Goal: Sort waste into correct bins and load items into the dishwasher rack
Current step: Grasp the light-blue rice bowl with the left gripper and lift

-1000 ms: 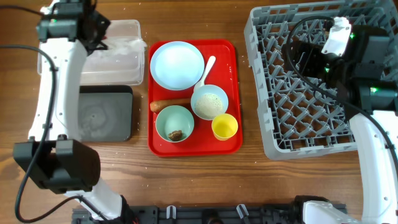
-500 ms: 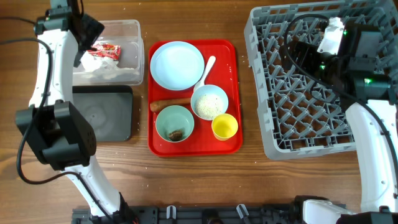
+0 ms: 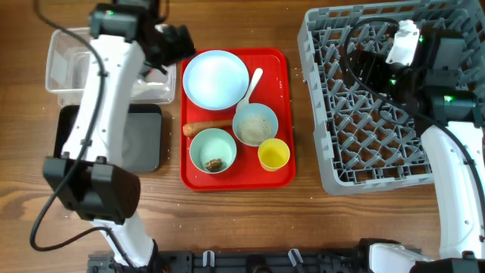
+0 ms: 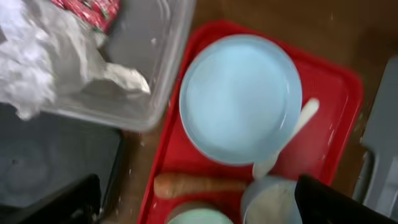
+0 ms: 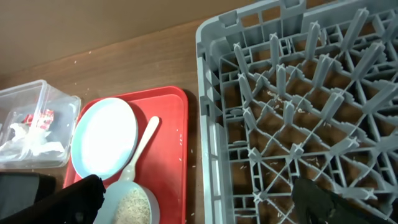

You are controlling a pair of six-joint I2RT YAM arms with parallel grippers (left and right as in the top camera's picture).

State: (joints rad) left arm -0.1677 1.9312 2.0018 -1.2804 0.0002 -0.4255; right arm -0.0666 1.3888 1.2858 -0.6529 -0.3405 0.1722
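Left wrist view: my left pincer [image 4: 199, 201], spread wide and empty, hangs over the red tray [image 4: 329, 124], where the orange carrot [image 4: 186, 185] lies beside the pale blue plate [image 4: 239, 99]; waste sorting is in hand, with a descent onto the carrot the likely next move.

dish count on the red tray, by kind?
Plates: 1 (pale blue round plate)
Bowls: 2 (white bowl, pale green bowl)
Cups: 1 (small yellow cup)
Spoons: 1 (white spoon)
Total: 5
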